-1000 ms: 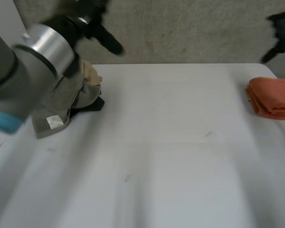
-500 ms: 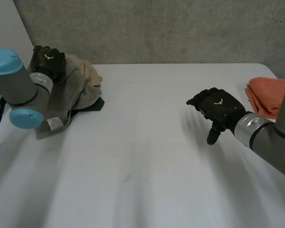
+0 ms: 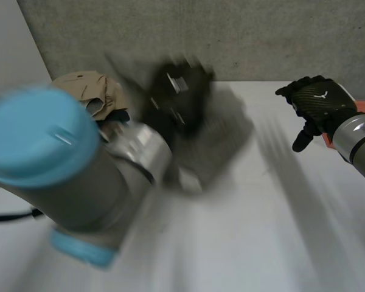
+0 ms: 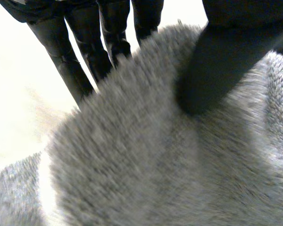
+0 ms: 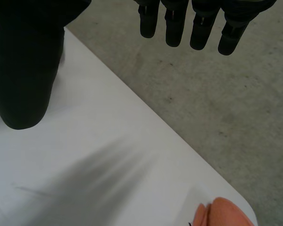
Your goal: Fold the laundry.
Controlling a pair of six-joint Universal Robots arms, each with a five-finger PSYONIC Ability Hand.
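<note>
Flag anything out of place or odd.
Nothing stands out: the left hand pinches a grey fleecy cloth, the right hand hovers open over the white table near an orange cloth, a crumpled beige garment pile at the back.

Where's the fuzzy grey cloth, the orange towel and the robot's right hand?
grey cloth (image 4: 146, 155): left wrist view, its fuzzy middle.
orange towel (image 5: 225, 214): right wrist view, its rounded edge.
right hand (image 3: 321, 102): head view, the back of the hand.
</note>
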